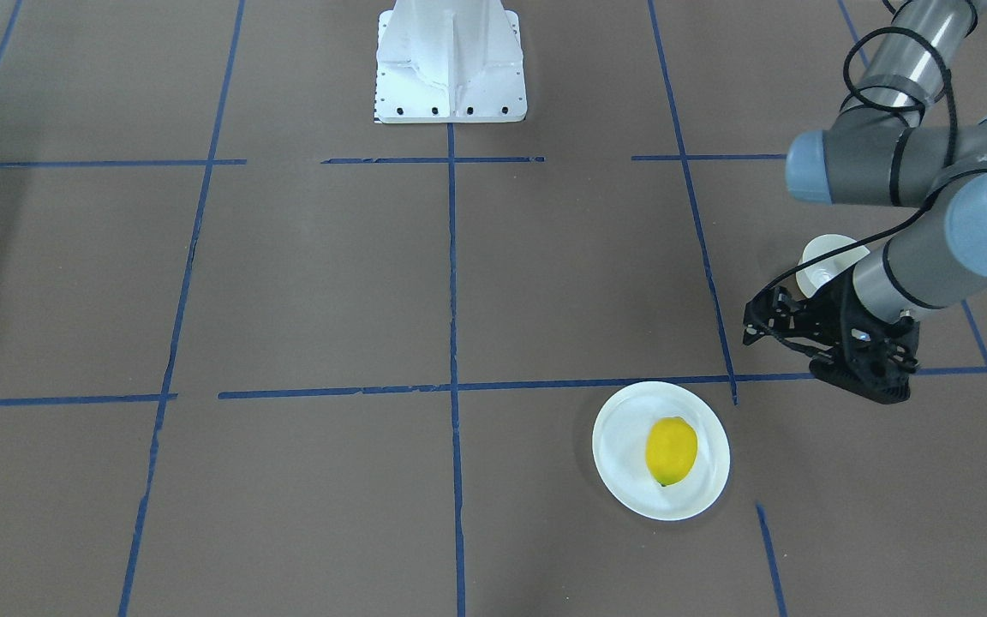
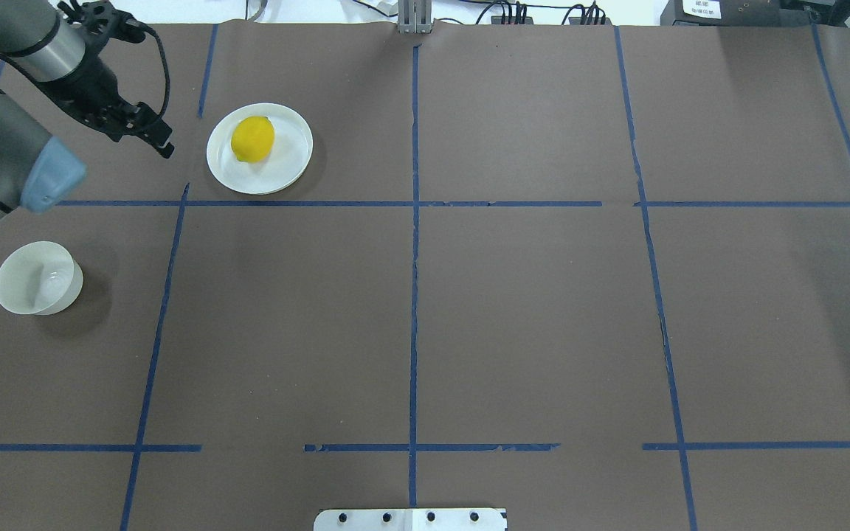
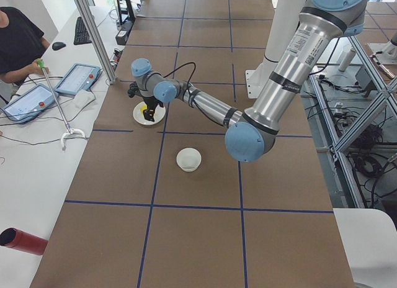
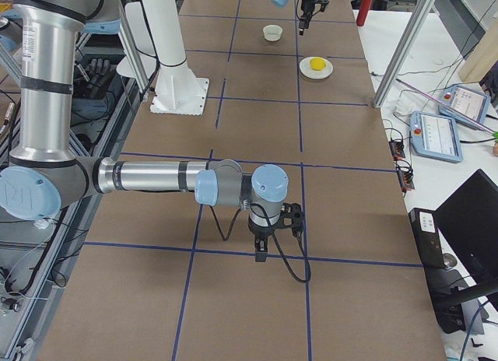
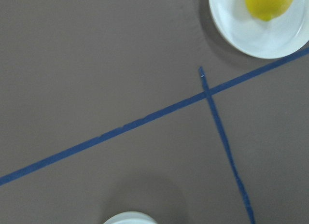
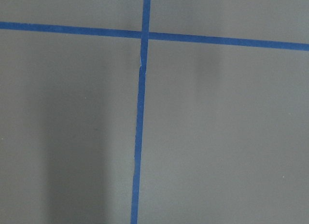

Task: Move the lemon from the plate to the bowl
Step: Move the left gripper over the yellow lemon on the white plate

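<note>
The yellow lemon lies on the flat white plate at the far left of the table; both also show in the front view, the lemon on the plate. The small off-white bowl stands empty nearer the robot on the left, partly behind the arm in the front view. My left gripper hangs above the table beside the plate, between plate and bowl, and holds nothing; its jaws are wide open. My right gripper hovers over bare table far from these; it is wide open and empty.
Blue tape lines divide the brown table. The white robot base stands at the robot's edge. In the left side view an operator, control tablets and a red cylinder are at a side bench.
</note>
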`<action>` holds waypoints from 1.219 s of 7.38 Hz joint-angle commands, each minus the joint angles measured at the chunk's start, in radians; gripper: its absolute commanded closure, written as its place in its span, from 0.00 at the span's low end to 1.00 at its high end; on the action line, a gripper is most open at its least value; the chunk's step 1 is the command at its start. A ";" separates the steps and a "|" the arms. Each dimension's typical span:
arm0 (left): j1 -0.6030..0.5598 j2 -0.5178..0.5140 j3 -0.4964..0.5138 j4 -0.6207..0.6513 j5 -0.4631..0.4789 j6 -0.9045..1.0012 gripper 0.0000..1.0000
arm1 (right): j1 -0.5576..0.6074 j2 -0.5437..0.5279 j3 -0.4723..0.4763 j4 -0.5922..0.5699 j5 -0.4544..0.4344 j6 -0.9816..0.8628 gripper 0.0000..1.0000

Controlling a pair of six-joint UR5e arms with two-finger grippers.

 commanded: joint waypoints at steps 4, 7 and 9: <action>0.095 -0.221 0.348 -0.247 0.129 -0.200 0.00 | 0.000 0.000 0.002 0.000 0.001 0.000 0.00; 0.120 -0.239 0.426 -0.340 0.169 -0.237 0.00 | 0.000 0.000 0.000 0.000 0.001 0.000 0.00; 0.126 -0.279 0.505 -0.374 0.171 -0.238 0.01 | 0.000 0.000 0.002 0.000 0.001 0.000 0.00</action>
